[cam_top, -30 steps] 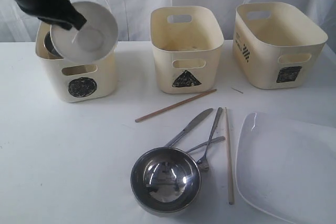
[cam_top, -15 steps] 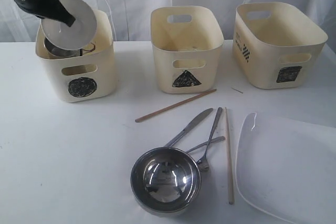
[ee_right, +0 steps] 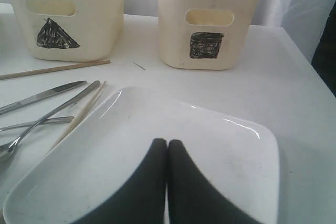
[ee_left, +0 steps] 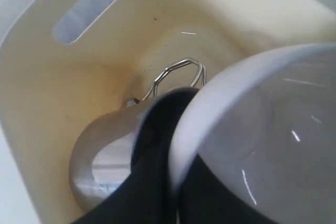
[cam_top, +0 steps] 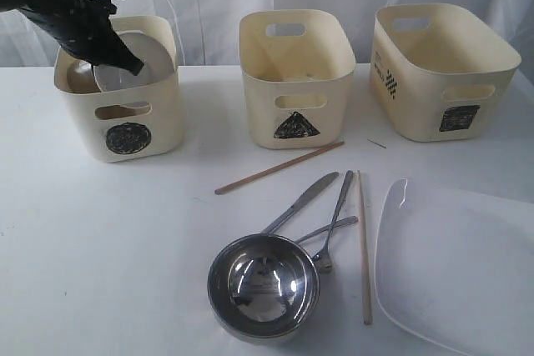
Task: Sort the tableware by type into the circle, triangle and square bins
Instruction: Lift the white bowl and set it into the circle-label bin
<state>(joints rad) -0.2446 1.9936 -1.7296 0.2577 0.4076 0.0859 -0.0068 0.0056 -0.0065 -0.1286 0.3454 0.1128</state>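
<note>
While in the left gripper (cam_top: 127, 62), 1 white bowl (cam_top: 150, 57) — 3 bins (cam_top: 164, 118) (cam_top: 259, 106) (cam_top: 417, 97), 2 chopsticks (cam_top: 279, 167) (cam_top: 364, 248)

Three bins stand in a row along the far edge of the worktop (cam_top: 117, 248): the circle bin (cam_top: 125, 122) by the far left corner, the triangle bin (cam_top: 296, 81) at the middle, the square bin (cam_top: 442, 72) by the far right corner. Inside the circle bin a small white bowl (cam_top: 123, 79) sits tilted, apparently over a steel mug (ee_left: 100, 156). A chopstick (cam_top: 279, 167) lies slantwise before the triangle bin. Near the middle of the front edge sits the steel bowl (cam_top: 263, 285). The knife (cam_top: 302, 202) and forks (cam_top: 336, 218) lie just behind it to the right. A second chopstick (cam_top: 364, 248) lies between them and the square plate (cam_top: 459, 273) at the front right corner.
</note>
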